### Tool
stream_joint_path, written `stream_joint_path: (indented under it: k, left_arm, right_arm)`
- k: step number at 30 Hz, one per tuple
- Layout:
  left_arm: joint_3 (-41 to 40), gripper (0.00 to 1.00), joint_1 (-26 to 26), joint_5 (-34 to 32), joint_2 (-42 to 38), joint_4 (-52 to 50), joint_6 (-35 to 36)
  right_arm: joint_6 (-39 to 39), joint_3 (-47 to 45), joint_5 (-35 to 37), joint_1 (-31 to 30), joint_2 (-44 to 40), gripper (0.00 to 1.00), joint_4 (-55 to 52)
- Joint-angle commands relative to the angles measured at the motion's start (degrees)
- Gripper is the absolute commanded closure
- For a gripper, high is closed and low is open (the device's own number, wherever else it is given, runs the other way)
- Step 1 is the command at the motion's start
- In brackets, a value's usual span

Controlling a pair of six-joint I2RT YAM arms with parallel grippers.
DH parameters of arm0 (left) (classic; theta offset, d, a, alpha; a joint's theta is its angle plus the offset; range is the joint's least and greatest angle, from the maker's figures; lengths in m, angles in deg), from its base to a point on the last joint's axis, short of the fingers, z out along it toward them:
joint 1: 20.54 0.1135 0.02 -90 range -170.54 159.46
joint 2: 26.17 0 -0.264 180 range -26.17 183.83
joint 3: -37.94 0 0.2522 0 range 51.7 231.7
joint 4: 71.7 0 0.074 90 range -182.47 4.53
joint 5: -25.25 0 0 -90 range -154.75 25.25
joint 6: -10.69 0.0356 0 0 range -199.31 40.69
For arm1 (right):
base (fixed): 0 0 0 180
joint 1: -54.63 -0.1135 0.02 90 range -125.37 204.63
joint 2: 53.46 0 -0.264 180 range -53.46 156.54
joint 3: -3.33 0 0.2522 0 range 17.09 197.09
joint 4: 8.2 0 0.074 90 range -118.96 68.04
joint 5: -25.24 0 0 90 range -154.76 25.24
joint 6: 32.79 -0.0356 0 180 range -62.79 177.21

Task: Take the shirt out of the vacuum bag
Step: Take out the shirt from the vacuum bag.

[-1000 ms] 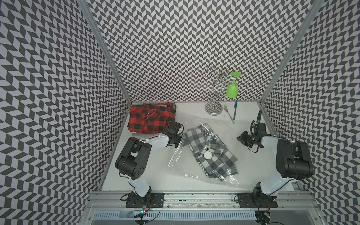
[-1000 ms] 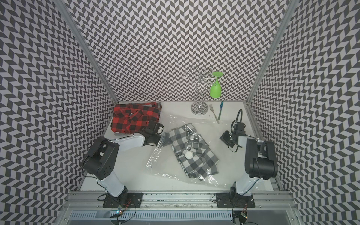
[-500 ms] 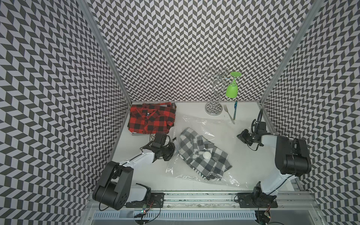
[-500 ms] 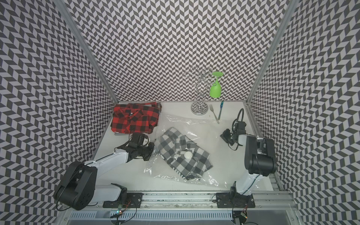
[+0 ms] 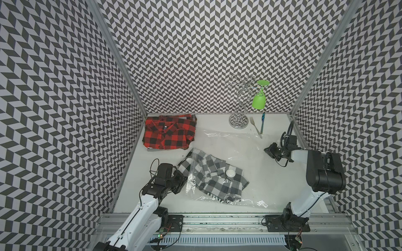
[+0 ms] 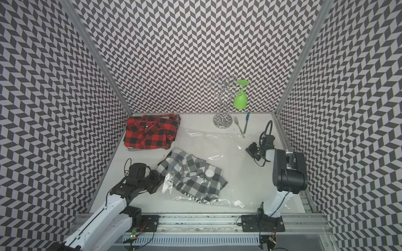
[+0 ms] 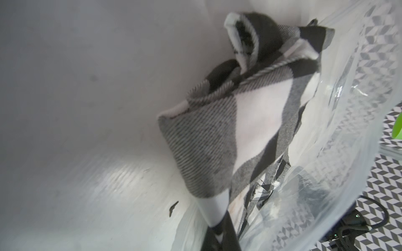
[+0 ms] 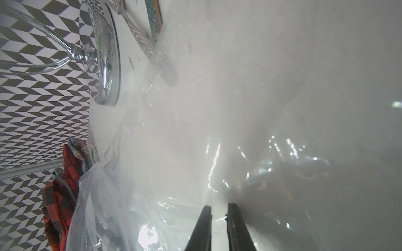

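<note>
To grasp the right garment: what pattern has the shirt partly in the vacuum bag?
Grey, black and white check; the shirt shows best in the left wrist view.

The shirt (image 5: 214,178) is grey-white check, vacuum bag (image 5: 239,145) clear

Both top views look steeply down, sharing the whole table (image 5: 282,184); wrist cameras ride close behind the left gripper (image 7: 219,226) and right gripper (image 8: 219,209), facing out past the fingertips.
</note>
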Motion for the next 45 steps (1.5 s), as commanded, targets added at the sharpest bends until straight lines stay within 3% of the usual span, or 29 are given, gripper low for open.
stream_joint_path:
  k: [1,3,5,10,11,14,18,21,29,45]
  left_arm:
    - [-1.28,1.0,0.56,-1.13,-3.66,-7.55,-5.58]
    - [0.3,1.0,0.8,-1.54,-3.89,-9.76,-5.12]
    - [3.55,0.91,0.8,-2.92,-1.69,-12.39,-2.67]
    - [24.65,0.14,0.79,-14.29,11.16,-24.78,9.63]
    - [29.85,0.08,0.79,-16.96,14.36,-27.08,12.41]
    - [41.92,0.04,0.8,-20.69,21.74,-29.14,21.3]
    - [49.79,0.03,0.76,-19.57,30.39,-28.53,34.17]
    - [54.94,0.02,-0.86,-21.99,36.87,-34.21,39.46]
    - [47.87,0.03,-3.13,-19.27,37.83,-34.05,46.5]
    - [45.78,0.03,-4.32,-24.23,52.14,-30.46,54.84]
  right_arm:
    - [-0.15,-1.51,3.43,0.24,3.1,0.83,-3.27]
    - [0.03,-1.4,3.47,0.26,3.02,0.83,-3.38]
    - [0.4,-1.15,3.57,0.24,2.78,0.83,-3.69]
    - [0.23,-0.1,2.03,0.15,2.28,0.81,-4.11]
    - [0.17,0.14,2.1,0.09,2.18,0.8,-4.15]
    - [0.53,1.22,2.36,0.11,2.3,0.78,-4.97]
    - [0.64,1.62,2.54,0.01,1.75,0.74,-5.54]
    - [1.99,2.87,2.98,-0.22,1.29,0.69,-7.47]
    - [4.09,5.98,2.1,-0.26,-1.49,0.52,-10.56]
    - [6.93,14.24,-1.16,-2.49,-6.13,0.45,-16.28]
